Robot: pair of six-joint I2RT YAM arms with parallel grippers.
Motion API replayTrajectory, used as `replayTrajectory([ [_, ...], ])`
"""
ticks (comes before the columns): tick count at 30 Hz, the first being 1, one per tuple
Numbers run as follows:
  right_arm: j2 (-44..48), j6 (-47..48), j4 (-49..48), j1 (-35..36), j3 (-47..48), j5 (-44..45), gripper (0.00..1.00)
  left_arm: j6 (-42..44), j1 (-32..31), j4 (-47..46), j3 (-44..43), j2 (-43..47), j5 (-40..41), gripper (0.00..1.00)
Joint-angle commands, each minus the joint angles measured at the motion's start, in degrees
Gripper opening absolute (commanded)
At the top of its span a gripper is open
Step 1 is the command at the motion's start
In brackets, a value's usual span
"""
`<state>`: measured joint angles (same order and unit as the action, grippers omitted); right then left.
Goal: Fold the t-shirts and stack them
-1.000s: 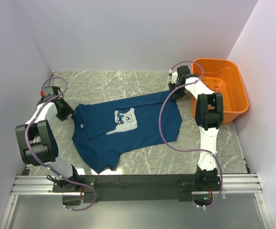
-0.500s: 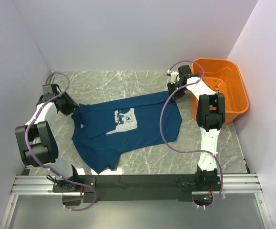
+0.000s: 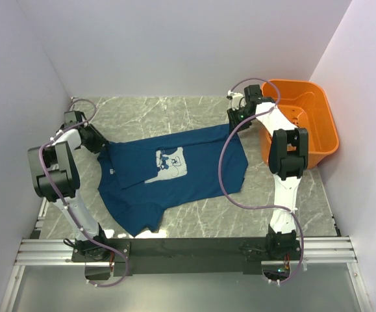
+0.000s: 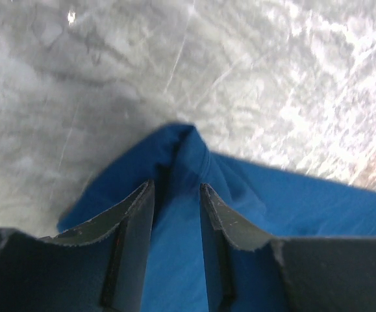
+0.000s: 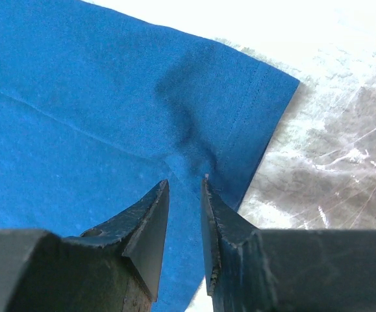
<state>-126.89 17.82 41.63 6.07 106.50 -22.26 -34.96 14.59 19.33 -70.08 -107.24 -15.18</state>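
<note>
Grey marble-patterned tabletop (image 3: 175, 114) fills the space between plain white walls, with an orange plastic basket (image 3: 319, 153) at its far right corner. A dark teal-blue short-sleeved cotton t-shirt (image 3: 197, 179) lies spread across the middle, its pale grey rectangular print (image 3: 170, 162) facing up. Its long axis runs side to side, collar end toward the left arm and hem toward the right.

Each arm is at the far corner on its own side. The left gripper (image 3: 99, 145) stands with its fingers (image 4: 132, 221) narrow, a raised ridge of blue cloth between them. The right gripper (image 3: 234, 127) has its fingers (image 5: 142, 227) nearly together on the puckered corner by the hem.

From both pairs of fingers, the rest of the shirt lies toward the near edge. A fold would therefore probably carry this far edge toward the arm bases, both arms moving together.
</note>
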Motion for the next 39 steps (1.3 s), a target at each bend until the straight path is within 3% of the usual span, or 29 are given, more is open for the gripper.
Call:
replayTrajectory([
  [1,-0.5,-0.2,-0.1,-0.4,1.0,0.0,0.34,-1.2,0.2,-1.4,-4.1,-1.2,-0.7,0.39],
  [14,-3.2,-1.9,0.3,-0.4,2.7,1.2,0.34,-2.3,-0.2,-2.0,-6.0,-5.9,-2.0,0.33],
  [21,-4.2,-2.8,0.5,-0.4,3.5,2.7,0.33,-3.3,-0.2,-3.3,-4.6,-3.9,-2.6,0.01],
  [32,-5.9,-6.0,-0.4,-0.3,4.4,10.0,0.31,-4.4,-0.2,-0.9,1.6,4.4,3.4,0.01],
  [39,-7.0,-7.0,0.2,-0.4,5.6,11.9,0.29,-4.9,-0.2,0.4,4.6,4.8,5.6,0.01],
])
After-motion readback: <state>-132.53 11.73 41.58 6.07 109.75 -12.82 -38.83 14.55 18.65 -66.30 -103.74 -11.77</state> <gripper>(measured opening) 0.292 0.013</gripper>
